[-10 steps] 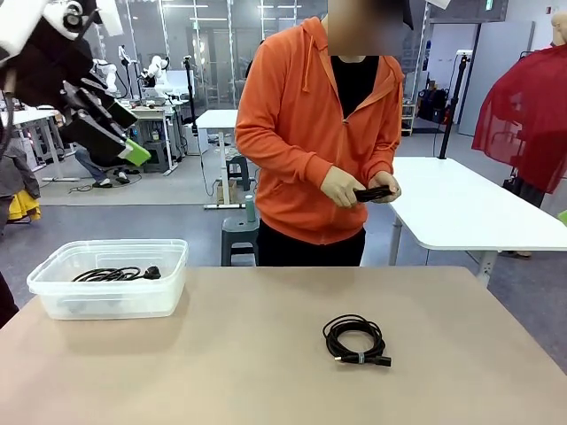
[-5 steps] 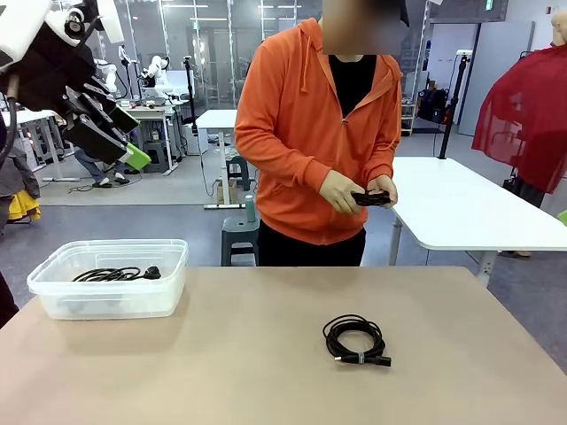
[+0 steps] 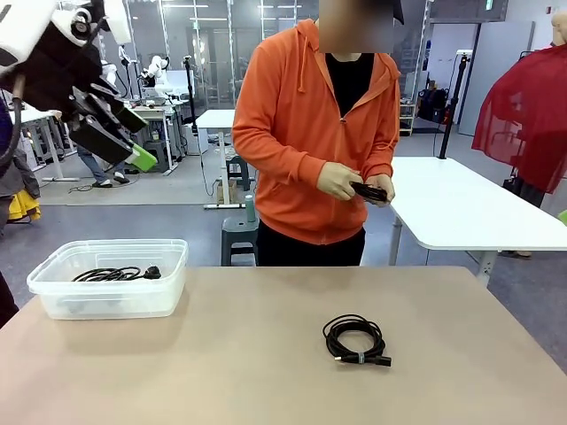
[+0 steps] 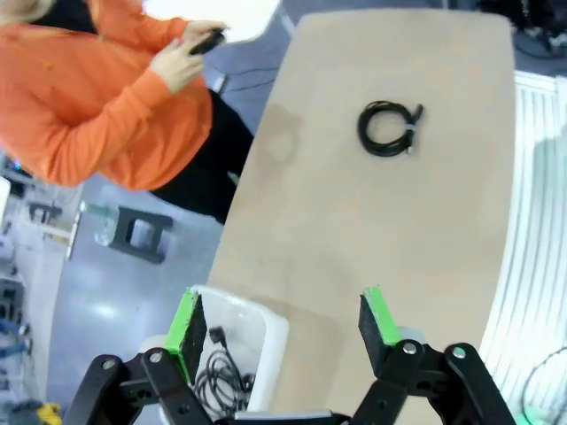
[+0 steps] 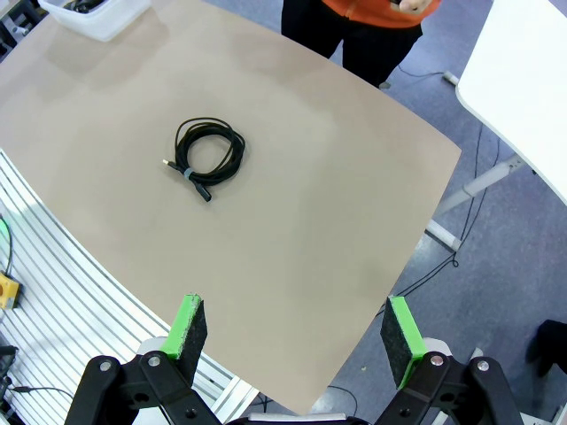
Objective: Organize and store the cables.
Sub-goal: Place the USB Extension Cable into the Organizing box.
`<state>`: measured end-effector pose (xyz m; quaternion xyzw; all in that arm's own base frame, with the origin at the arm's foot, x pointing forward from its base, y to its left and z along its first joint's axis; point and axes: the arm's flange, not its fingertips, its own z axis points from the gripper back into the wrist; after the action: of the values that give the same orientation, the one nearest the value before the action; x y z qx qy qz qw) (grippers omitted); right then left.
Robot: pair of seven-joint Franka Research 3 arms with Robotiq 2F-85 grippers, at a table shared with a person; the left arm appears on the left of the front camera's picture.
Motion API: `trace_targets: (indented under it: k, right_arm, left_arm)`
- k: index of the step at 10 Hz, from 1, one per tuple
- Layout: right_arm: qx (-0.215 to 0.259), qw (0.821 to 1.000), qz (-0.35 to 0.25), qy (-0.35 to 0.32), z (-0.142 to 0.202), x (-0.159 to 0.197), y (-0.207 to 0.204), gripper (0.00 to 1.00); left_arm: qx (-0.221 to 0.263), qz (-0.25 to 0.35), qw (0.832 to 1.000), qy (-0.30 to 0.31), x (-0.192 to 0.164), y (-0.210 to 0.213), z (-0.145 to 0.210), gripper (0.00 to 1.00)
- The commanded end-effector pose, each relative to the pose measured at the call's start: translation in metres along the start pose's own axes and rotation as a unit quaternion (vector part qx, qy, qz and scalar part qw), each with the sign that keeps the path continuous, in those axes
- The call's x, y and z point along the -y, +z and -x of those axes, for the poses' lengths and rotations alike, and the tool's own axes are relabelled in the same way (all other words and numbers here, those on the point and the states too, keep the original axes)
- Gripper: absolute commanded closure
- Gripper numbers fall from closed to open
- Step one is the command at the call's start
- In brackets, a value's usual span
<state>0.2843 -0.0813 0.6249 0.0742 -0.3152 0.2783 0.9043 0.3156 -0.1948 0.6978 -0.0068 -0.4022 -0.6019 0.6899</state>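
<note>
– Three spots, tracking the thin black coiled cables: one loose cable [image 3: 115,274] lying inside the clear plastic bin [image 3: 53,282] at table left, one grey-tied bundle [image 3: 356,340] sitting mid-table on the tan tabletop [image 3: 221,354], one hand-held bundle [image 3: 370,190] being wound in the person's hands [image 3: 341,181] beyond the far edge.
– Grippers?
– Hovering high, both. Left gripper [image 3: 133,137] up on the bin side, green pads spread wide, gripping nothing. Right gripper [image 5: 292,328] looking down at the tabletop, jaws fully apart, also gripping nothing.
– Step?
– Reading it as between stows: tied bundle not yet picked, person finishing another.
– Next?
– Probably dropping onto the tied bundle, straddling the coil's thick side, closing, lifting, carrying over to the bin. Watching for loops slipping out or a plug snagging the rim.
</note>
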Motion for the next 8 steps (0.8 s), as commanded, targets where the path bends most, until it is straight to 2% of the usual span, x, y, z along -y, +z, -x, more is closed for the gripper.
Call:
trace_targets:
  k: [1,2,4,5,6,8]
  right_arm:
    - [0.000,1.000,0.000,0.001,0.002,0.000,0.000,0.00]
    - [0.000,1.000,0.000,0.001,0.002,0.000,0.000,0.00]
    - [0.000,1.000,0.000,0.001,0.002,0.000,0.000,0.00]
    - [0.000,1.000,0.000,0.001,0.002,0.000,0.000,0.00]
    - [0.000,1.000,0.000,0.001,0.002,0.000,0.000,0.00]
    - [0.000,1.000,0.000,0.001,0.002,0.000,0.000,0.00]
  left_arm:
    - [-0.003,0.063,0.994,-0.088,-0.017,-0.032,-0.039,0.12]
    - [-0.008,0.109,0.985,-0.137,-0.014,-0.068,-0.064,0.12]
    - [-0.035,0.187,0.968,-0.162,0.003,-0.139,-0.090,0.12]
    - [-0.047,0.207,0.965,-0.152,0.009,-0.168,-0.098,0.12]
    - [-0.036,0.221,0.966,-0.128,0.010,-0.195,-0.101,0.12]
    - [-0.024,0.221,0.970,-0.095,0.013,-0.214,-0.115,0.12]
